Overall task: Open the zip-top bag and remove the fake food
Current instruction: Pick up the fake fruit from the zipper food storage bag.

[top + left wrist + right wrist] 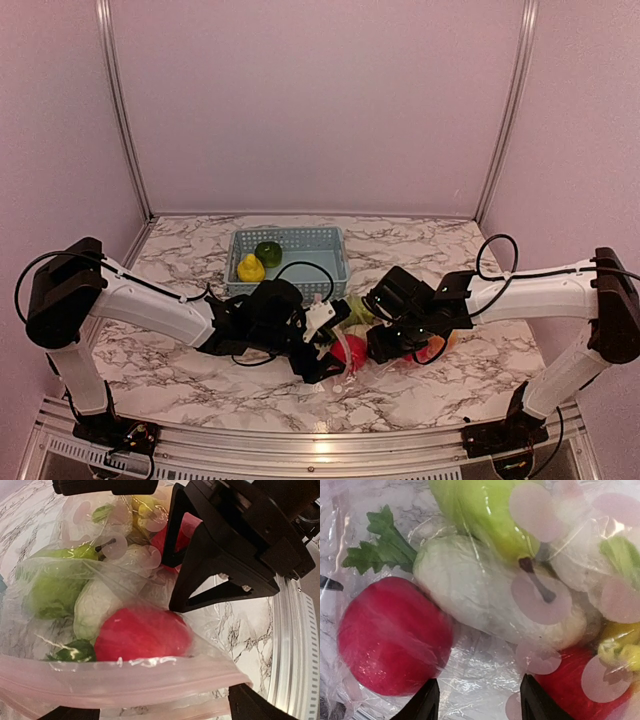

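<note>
Clear crinkly zip-top bag (220, 647) with pale pink zipper strip (125, 685) and pink dots lies on white marble table (190, 385), just front-right of light blue slotted plastic basket (290, 236). Inside the bag, the fake food (142, 635): red round piece (390, 635), white radish (485, 590), green pear (480, 510). Basket holds 1 yellow lemon (250, 268) and 1 dark green piece (268, 252). Left gripper (323, 337) fingers spread wide at the zipper strip. Right gripper (480, 700) fingers apart, over the bag film. From above, both grippers cover most of the bag.
</note>
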Controlling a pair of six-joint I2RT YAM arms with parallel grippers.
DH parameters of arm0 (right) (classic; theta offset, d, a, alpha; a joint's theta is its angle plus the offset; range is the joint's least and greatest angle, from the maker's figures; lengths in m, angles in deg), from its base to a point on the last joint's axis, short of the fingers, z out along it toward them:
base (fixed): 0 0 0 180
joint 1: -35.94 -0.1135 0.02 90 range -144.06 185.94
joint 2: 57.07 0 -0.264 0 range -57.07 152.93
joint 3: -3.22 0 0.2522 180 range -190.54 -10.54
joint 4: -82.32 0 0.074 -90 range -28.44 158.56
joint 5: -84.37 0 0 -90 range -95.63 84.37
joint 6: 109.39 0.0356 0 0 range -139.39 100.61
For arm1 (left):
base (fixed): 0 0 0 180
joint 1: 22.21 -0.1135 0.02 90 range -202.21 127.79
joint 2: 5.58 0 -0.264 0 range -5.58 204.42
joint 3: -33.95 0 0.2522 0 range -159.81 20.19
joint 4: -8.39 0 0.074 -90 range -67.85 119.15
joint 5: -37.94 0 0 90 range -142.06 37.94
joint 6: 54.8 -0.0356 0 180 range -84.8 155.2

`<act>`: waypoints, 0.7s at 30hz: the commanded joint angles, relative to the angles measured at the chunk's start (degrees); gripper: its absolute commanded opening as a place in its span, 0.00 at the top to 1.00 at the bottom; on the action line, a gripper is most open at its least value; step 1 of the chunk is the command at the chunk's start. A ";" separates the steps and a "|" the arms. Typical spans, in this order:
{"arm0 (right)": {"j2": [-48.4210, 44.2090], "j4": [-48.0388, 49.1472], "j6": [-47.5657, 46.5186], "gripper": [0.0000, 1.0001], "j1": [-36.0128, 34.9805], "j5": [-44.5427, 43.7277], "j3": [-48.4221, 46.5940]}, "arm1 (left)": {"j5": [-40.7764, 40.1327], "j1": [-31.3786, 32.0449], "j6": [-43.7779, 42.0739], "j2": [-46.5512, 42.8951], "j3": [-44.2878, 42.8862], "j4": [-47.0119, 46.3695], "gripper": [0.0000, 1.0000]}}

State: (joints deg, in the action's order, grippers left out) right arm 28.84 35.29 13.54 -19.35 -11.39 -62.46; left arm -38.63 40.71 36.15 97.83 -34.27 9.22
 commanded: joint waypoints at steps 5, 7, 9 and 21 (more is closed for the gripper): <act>0.03 1.35 -1.55 0.44 -0.52 1.25 -1.61 | -1.04 0.50 -2.79 3.48 -2.85 2.61 0.08; 0.58 2.01 -1.68 0.44 -0.52 1.55 -1.73 | -1.20 0.45 -3.20 4.24 -3.90 2.98 0.08; 0.96 2.82 -1.70 0.43 -0.56 1.52 -1.94 | -1.38 0.45 -3.36 4.81 -4.53 2.88 0.08; 3.88 5.30 -2.16 0.41 -0.52 1.80 -3.64 | -2.56 0.45 -4.18 8.24 -7.92 4.56 0.08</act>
State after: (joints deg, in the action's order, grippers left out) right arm 31.42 37.30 11.92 -19.35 -10.58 -63.29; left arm -41.36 40.68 33.01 103.95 -40.17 12.24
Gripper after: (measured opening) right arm 0.584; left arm 0.918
